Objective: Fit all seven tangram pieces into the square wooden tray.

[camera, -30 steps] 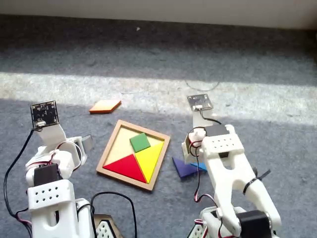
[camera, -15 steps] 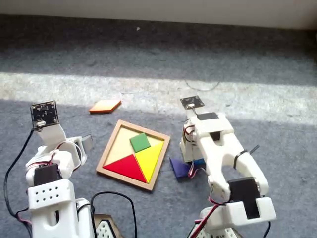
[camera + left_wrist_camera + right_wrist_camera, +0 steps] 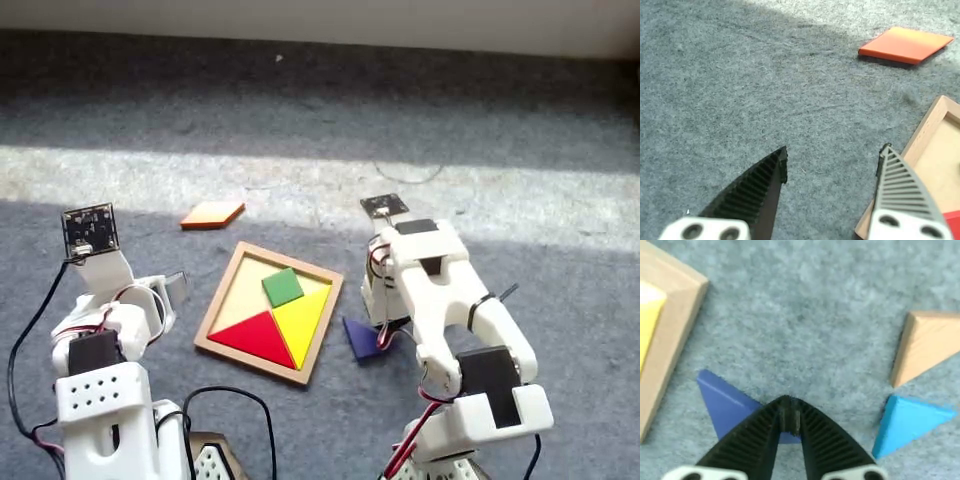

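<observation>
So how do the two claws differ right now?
1. The left gripper is open, its fingers spread wide; the right gripper is shut, its fingers closed together.
2. The left gripper hangs over bare carpet beside the tray; the right gripper's tips are at the dark blue triangle, outside the tray. Whether they touch it is unclear.

Both have black ribbed fingers and point down at the carpet.

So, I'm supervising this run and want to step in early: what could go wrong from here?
The right claw is shut with its tips at the dark blue triangle, which lies flat on the carpet; it may only shove it, perhaps against the rim of the wooden tray. The light blue triangle and tan triangle lie close by and could get knocked.
</observation>
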Tool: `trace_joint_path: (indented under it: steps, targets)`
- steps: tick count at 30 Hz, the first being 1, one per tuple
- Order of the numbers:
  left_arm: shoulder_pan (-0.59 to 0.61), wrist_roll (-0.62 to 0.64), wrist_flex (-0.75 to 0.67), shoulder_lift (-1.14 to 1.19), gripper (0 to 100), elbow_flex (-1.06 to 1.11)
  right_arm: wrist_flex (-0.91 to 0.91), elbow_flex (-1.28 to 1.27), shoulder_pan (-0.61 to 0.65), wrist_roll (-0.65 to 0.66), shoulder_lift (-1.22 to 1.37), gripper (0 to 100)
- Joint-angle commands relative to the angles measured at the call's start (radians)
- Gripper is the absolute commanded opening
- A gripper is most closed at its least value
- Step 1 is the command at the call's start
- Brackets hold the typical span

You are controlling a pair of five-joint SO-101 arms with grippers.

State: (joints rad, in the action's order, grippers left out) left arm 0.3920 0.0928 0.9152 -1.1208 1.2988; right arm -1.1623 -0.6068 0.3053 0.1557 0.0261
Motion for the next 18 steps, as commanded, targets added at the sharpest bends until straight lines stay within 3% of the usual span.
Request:
trace_joint_path:
  steps: [1,6,11,18]
  targets:
    - [-0.012,-0.008,-0.018,-0.016,29,-0.001,-0.033,0.062,0.012,0.021,-0.005,0.6]
    - [-0.012,-0.008,-0.018,-0.016,29,-0.001,-0.048,0.071,0.012,0.026,-0.061,0.6]
    - [-0.012,-0.008,-0.018,-0.016,29,-0.001,-0.111,0.062,-0.001,0.077,-0.395,0.6]
    - [-0.01,-0.008,-0.018,-0.016,29,-0.001,-0.157,-0.022,-0.165,0.078,-0.711,0.6]
